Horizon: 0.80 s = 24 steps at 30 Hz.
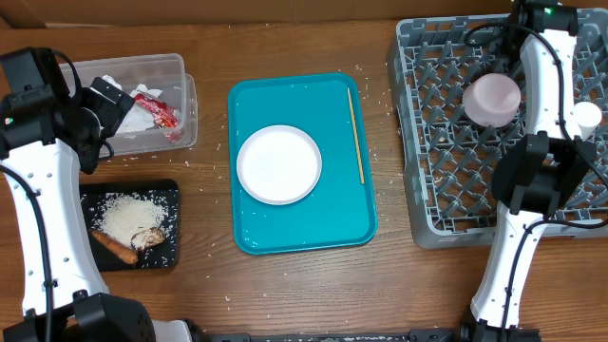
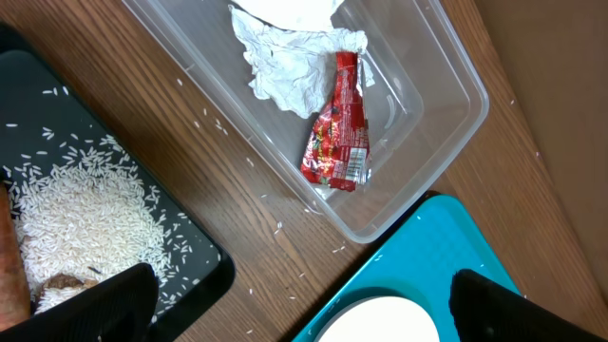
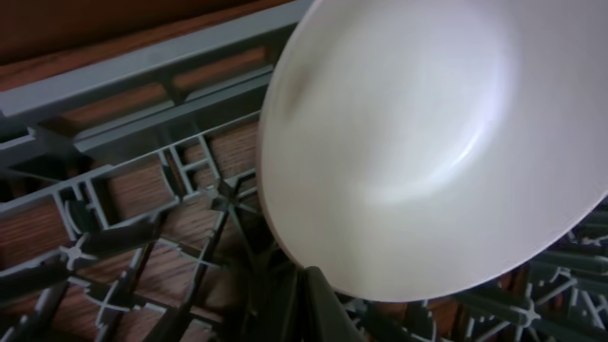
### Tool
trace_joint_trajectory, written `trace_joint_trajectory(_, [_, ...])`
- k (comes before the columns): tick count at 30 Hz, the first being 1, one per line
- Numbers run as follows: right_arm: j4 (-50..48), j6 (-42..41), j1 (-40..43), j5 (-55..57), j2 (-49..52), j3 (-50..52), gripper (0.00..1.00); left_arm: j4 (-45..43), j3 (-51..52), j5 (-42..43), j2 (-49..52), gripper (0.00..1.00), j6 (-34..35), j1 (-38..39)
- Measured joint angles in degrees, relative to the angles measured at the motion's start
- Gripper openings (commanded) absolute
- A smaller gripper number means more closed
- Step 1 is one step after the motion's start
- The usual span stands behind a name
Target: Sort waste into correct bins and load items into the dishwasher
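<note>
Over on the right: right gripper shut and empty at the rim of a smooth, glossy white bowl (image 3: pixel 437 142), dark fingers together. Bowl resting tilted in the grey plastic dish rack (image 1: pixel 446 171), all lattice and upright pegs, wood grain showing through the gaps. Filling most of the wrist view, that bowl, and blocking the rack beyond. Small white cup (image 1: pixel 586 117) at the rack's right edge, beside the arm.

Now left: hovering with the left gripper (image 2: pixel 299 285) spread wide, nothing between the dark fingers (image 2: pixel 104 304), above the tub. In the clear plastic tub (image 2: pixel 446 142), a crumpled white napkin (image 2: pixel 285 66) and a shiny red wrapper (image 2: pixel 337 123), touching. On the matte black tray (image 1: pixel 166 195), a heap of rice grains (image 1: pixel 128 217), an orange carrot piece (image 1: pixel 114 249), a brown chunk (image 1: pixel 147 237). Loose grains scattered across the table (image 1: pixel 209 285). In the middle, on the teal tray (image 1: pixel 342 218), a flat round white plate (image 1: pixel 278 164) and a thin wooden stick (image 1: pixel 356 138) along the right side.
</note>
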<state>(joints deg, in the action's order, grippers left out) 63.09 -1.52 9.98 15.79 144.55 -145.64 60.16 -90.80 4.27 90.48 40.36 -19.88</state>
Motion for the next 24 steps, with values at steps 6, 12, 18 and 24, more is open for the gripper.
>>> trace_joint_trajectory(6, [0.6,-1.7,0.0,-1.3,-0.1,0.0,0.04,0.0,0.0,0.0,0.0,1.0,0.0,0.0])
trace_joint_trajectory(12, [0.9,-4.5,0.6,-6.2,-1.9,0.0,0.04,0.0,0.0,0.0,0.0,1.0,0.0,0.0])
trace_joint_trajectory(18, [0.8,-7.1,3.4,-14.5,-7.1,0.0,0.04,0.0,0.0,0.0,0.0,1.0,0.0,0.0])
trace_joint_trajectory(24, [0.7,-9.4,8.9,-25.2,-10.4,0.0,0.06,0.0,0.0,0.0,0.0,1.0,0.0,0.0])
